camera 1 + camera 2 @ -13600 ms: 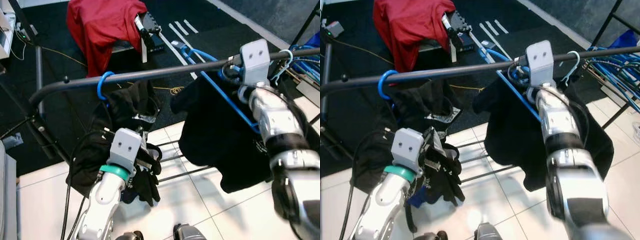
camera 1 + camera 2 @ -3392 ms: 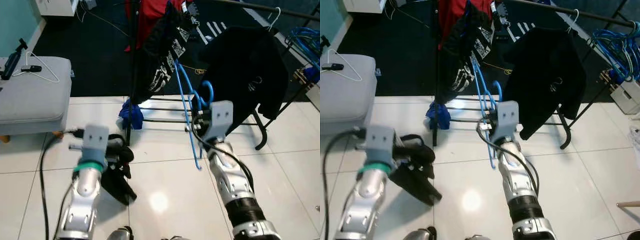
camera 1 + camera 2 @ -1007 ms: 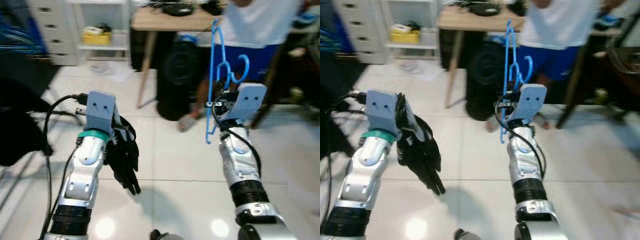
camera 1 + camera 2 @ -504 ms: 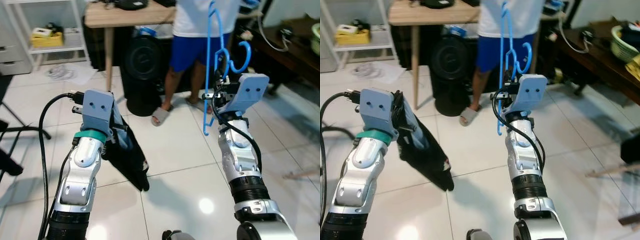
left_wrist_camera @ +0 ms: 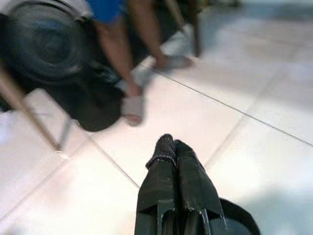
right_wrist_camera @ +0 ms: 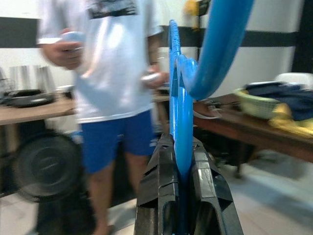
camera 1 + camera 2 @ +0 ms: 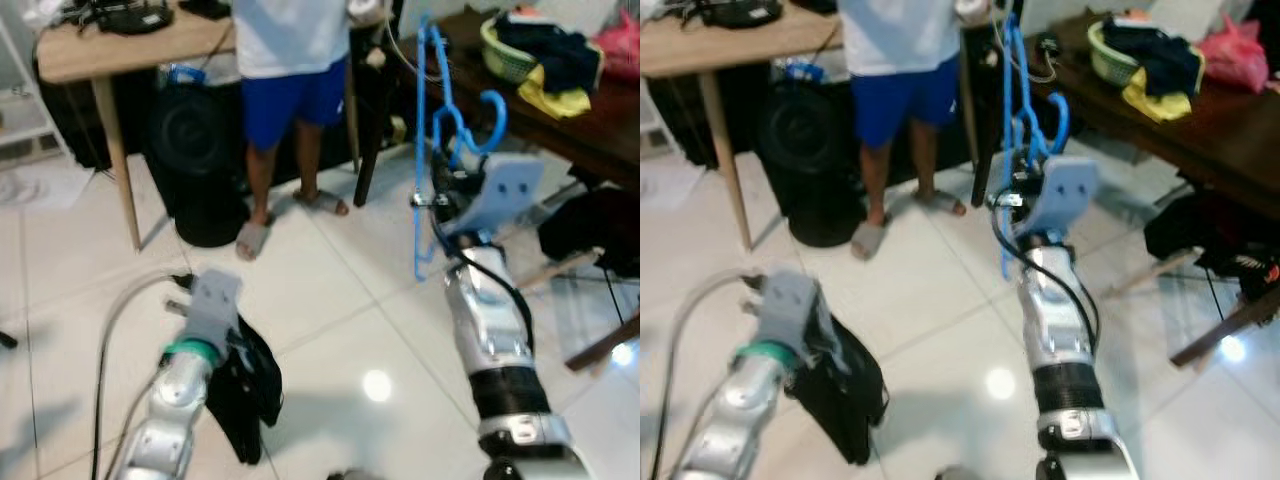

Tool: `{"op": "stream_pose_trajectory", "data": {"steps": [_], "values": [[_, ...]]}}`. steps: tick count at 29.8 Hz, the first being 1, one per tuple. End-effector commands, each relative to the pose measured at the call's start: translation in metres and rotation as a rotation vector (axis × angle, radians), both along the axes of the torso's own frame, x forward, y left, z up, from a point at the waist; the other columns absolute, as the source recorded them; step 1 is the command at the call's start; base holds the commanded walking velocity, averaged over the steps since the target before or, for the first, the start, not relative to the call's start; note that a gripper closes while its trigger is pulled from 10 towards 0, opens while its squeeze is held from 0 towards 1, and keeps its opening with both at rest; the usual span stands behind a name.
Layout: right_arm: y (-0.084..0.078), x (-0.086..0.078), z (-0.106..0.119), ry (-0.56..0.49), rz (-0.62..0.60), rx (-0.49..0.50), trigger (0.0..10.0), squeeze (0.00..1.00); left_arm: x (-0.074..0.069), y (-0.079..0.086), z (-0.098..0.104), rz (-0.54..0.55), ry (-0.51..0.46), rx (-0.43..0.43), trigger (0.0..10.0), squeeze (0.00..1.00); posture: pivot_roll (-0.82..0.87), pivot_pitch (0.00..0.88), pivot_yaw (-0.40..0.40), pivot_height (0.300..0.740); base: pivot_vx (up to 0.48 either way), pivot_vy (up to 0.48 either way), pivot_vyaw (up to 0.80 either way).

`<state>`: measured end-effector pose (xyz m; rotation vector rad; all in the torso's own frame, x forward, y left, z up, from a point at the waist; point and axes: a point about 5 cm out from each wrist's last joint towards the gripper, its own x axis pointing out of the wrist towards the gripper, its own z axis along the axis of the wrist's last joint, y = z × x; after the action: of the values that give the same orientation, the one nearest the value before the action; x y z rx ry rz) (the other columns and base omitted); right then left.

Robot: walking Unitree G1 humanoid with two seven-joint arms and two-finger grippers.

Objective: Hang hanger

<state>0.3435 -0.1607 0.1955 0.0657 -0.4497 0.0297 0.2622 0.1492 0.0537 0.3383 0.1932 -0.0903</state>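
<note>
The floor [image 7: 330, 310] is glossy white tile with thin grout lines and a bright light reflection near centre. At far left stands a light wooden table [image 7: 110, 45] with slim legs; a black round speaker-like object [image 7: 195, 135] sits on the floor under it. A person [image 7: 285, 60] in a white shirt, blue shorts and grey slippers stands just beside the table. To the right, a dark wooden table [image 7: 560, 110] carries a green basket [image 7: 1115, 45] of dark and yellow clothes and a pink bag [image 7: 1230, 55].

The left gripper [image 5: 171, 152] is low at the left, over the tile, fingers pressed together. A black garment [image 7: 250, 390] hangs at this gripper; whether the fingers clamp it cannot be told.

The right gripper [image 6: 180, 156] is raised at centre right, in front of the dark table. Its two fingers [image 6: 159, 171] are closed on the blue hanger [image 7: 435, 130], which stands upright above the gripper, hook [image 7: 490, 110] curling toward the right. The hanger is held in the air, well apart from any rail.
</note>
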Motion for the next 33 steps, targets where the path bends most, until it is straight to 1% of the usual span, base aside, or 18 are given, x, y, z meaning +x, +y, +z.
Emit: {"op": "stream_pose_trajectory", "data": {"steps": [1, 4, 7, 9, 10, 11, 13, 14, 15, 16, 17, 18, 20, 21, 24, 26, 29, 33], "values": [[0.003, -0.002, -0.004, 0.02, 0.009, 0.001, 10.0, 0.0, -0.005, 0.0, -0.006, 0.017, 0.004, 0.01, 10.0, 0.0, 0.04, 0.0, 0.005, 0.74, 0.0, 0.0, -0.8], [0.004, -0.002, -0.004, 0.021, 0.011, 0.002, 10.0, 0.0, -0.004, -0.002, -0.001, 0.018, -0.011, -0.009, 10.0, 0.0, 0.05, 0.0, 0.004, 0.74, 0.0, 0.0, -0.8], [0.004, -0.004, -0.004, 0.027, 0.017, -0.01, 10.0, 0.0, 0.006, -0.006, 0.033, 0.022, -0.122, -0.064, 10.0, 0.0, 0.05, 0.0, -0.002, 0.74, 0.0, 0.0, -0.79], [0.004, -0.004, -0.004, 0.028, 0.02, -0.017, 10.0, 0.0, 0.009, -0.005, 0.043, 0.025, -0.155, -0.078, 10.0, 0.0, 0.05, 0.0, -0.002, 0.74, 0.0, 0.0, -0.8], [0.005, -0.007, -0.009, 0.038, 0.028, -0.063, 10.0, 0.0, 0.016, -0.005, 0.067, 0.024, -0.239, -0.101, 10.0, 0.0, 0.05, 0.0, -0.007, 0.74, 0.0, 0.0, -0.79], [0.005, -0.007, -0.009, 0.038, 0.028, -0.063, 10.0, 0.0, 0.016, -0.005, 0.067, 0.024, -0.239, -0.101, 10.0, 0.0, 0.05, 0.0, -0.007, 0.74, 0.0, 0.0, -0.79], [0.006, -0.013, -0.033, 0.095, 0.029, -0.157, 10.0, 0.0, 0.021, -0.01, 0.096, 0.004, -0.337, -0.131, 10.0, 0.0, 0.05, 0.0, -0.014, 0.74, 0.0, 0.0, -0.79], [0.006, -0.013, -0.033, 0.095, 0.029, -0.157, 10.0, 0.0, 0.021, -0.01, 0.096, 0.004, -0.337, -0.131, 10.0, 0.0, 0.05, 0.0, -0.014, 0.74, 0.0, 0.0, -0.79], [0.007, -0.016, -0.047, 0.133, 0.031, -0.193, 10.0, 0.0, 0.023, -0.013, 0.108, -0.007, -0.381, -0.143, 10.0, 0.0, 0.05, 0.0, -0.016, 0.74, 0.0, 0.0, -0.79], [0.007, -0.016, -0.047, 0.133, 0.031, -0.193, 10.0, 0.0, 0.023, -0.013, 0.108, -0.007, -0.381, -0.143, 10.0, 0.0, 0.05, 0.0, -0.016, 0.74, 0.0, 0.0, -0.79], [0.007, -0.021, -0.063, 0.181, 0.038, -0.214, 10.0, 0.0, 0.025, -0.017, 0.121, -0.021, -0.435, -0.157, 10.0, 0.0, 0.05, 0.0, -0.019, 0.74, 0.0, 0.0, -0.79], [0.007, -0.021, -0.063, 0.181, 0.038, -0.214, 10.0, 0.0, 0.025, -0.017, 0.121, -0.021, -0.435, -0.157, 10.0, 0.0, 0.05, 0.0, -0.019, 0.74, 0.0, 0.0, -0.79], [0.011, -0.031, -0.09, 0.256, 0.063, -0.281, 10.0, 0.0, 0.028, -0.026, 0.142, -0.047, -0.512, -0.183, 10.0, 0.0, 0.05, 0.0, -0.021, 0.74, 0.0, 0.0, -0.79], [0.011, -0.031, -0.09, 0.256, 0.063, -0.281, 10.0, 0.0, 0.028, -0.026, 0.142, -0.047, -0.512, -0.183, 10.0, 0.0, 0.05, 0.0, -0.021, 0.74, 0.0, 0.0, -0.79], [0.018, -0.048, -0.122, 0.363, 0.127, -0.35, 10.0, 0.0, 0.026, -0.032, 0.152, -0.074, -0.529, -0.195, 10.0, 0.0, 0.05, 0.0, -0.021, 0.74, 0.0, 0.0, -0.79], [0.019, -0.05, -0.127, 0.378, 0.137, -0.356, 10.0, 0.0, 0.025, -0.032, 0.153, -0.076, -0.525, -0.195, 10.0, 0.0, 0.05, 0.0, -0.021, 0.74, 0.0, 0.0, -0.79], [0.017, -0.063, -0.151, 0.495, 0.142, -0.293, 10.0, 0.0, 0.022, -0.029, 0.141, -0.059, -0.476, -0.188, 10.0, 0.0, 0.04, 0.0, -0.023, 0.74, 0.0, 0.0, -0.79], [0.01, -0.073, -0.171, 0.59, 0.113, -0.258, 10.0, 0.0, 0.02, -0.028, 0.139, -0.053, -0.465, -0.187, 10.0, 0.0, 0.05, 0.0, -0.027, 0.74, 0.0, 0.0, -0.79]]}}
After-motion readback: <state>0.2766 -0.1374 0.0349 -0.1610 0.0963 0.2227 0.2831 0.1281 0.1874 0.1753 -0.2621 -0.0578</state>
